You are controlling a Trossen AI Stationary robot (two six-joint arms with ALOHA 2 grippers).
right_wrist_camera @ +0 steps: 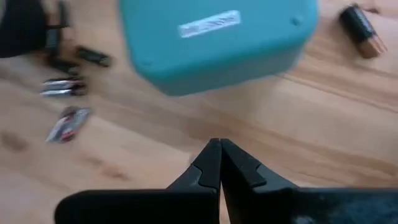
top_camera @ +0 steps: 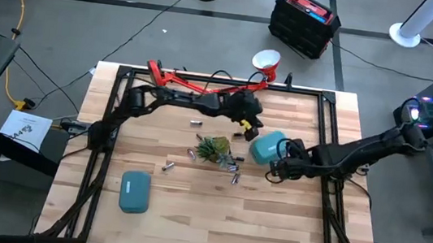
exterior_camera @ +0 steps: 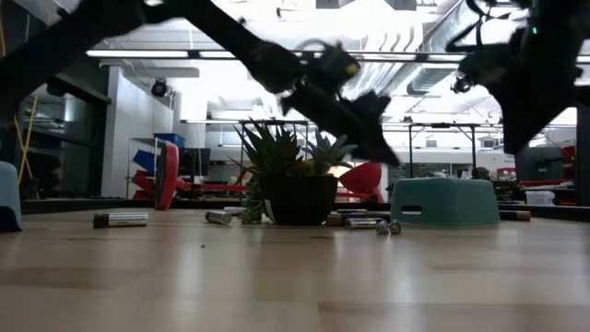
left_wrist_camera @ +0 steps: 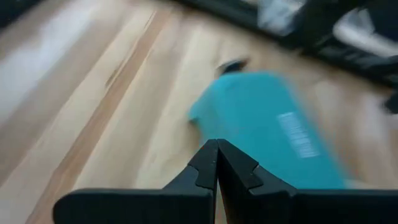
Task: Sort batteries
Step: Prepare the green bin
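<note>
Both grippers, left [top_camera: 252, 131] and right [top_camera: 274, 171], hung pinched shut and empty beside the teal tray [top_camera: 266, 146]; batteries [top_camera: 235, 171] lay scattered (apparently unsorted), so a pick needed opened fingers first

Light wooden bench [top_camera: 189, 217] with a dark frame along its edges, seen from above. On it lie two teal trays turned bottom-up, one [top_camera: 134, 191] near the front left and well apart from the rest, the other [top_camera: 266, 147] right of centre; a small green spiky plant in a dark pot [top_camera: 213, 148] stands at the middle. Small batteries [top_camera: 197, 123] are scattered on the boards around the plant: one behind it, several just beside it at front and right [top_camera: 235, 173], one [top_camera: 168, 165] to its front left, and one [right_wrist_camera: 359, 22] close to the right-hand tray.
</note>
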